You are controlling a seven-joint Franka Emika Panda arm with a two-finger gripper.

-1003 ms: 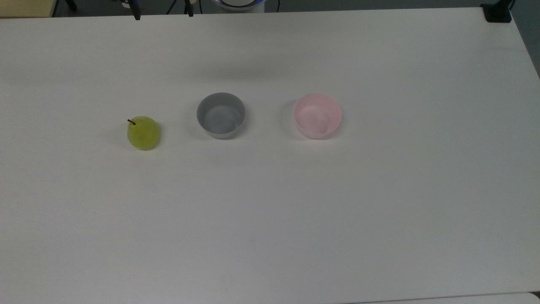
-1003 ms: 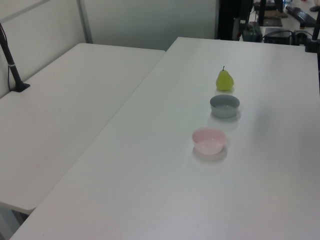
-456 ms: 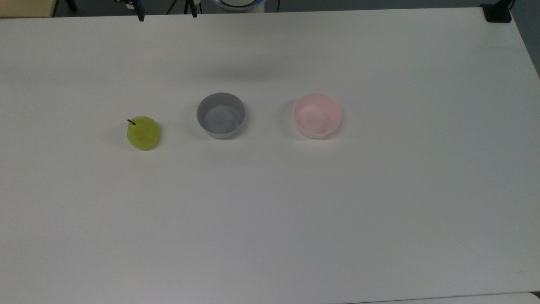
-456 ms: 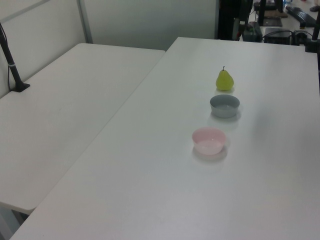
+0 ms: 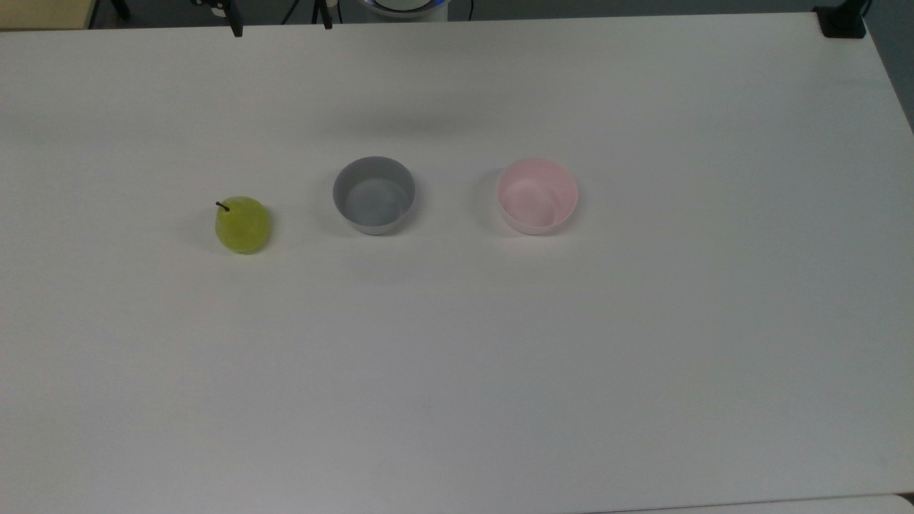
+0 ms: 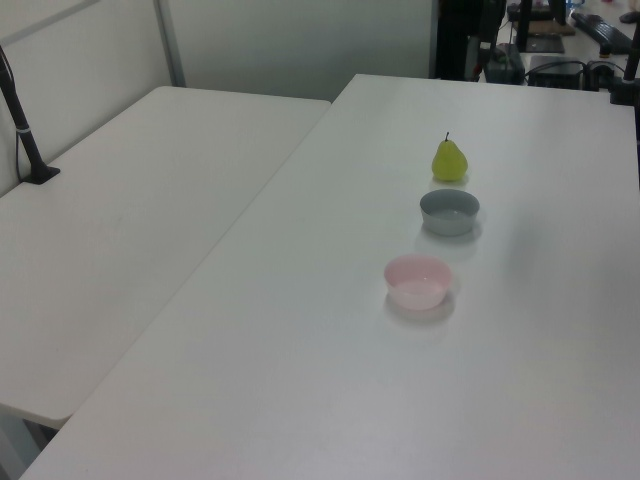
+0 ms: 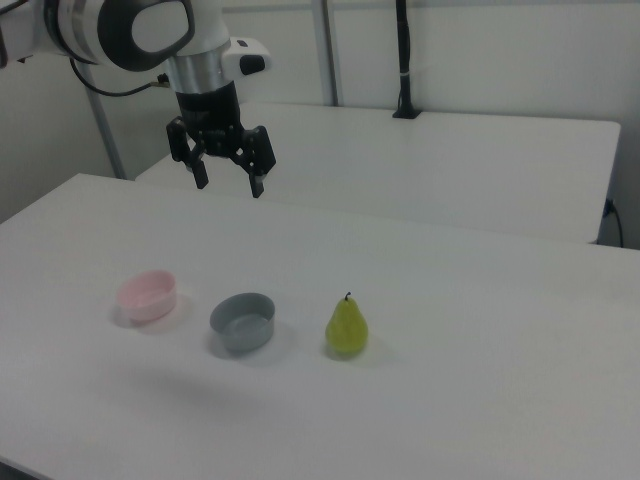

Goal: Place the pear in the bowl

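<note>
1. On the white table, three things in a row, well apart: pear, grey bowl, pink bowl.
2. Pear stands upright on the table at the top view's left, stem up, touching nothing; grey bowl sits between it and the pink bowl.
3. Both bowls empty.
4. In the right view, gripper hangs high above the table, behind the bowls, fingers spread wide, holding nothing.
5. A second white table adjoins, at the left view's left.
</note>
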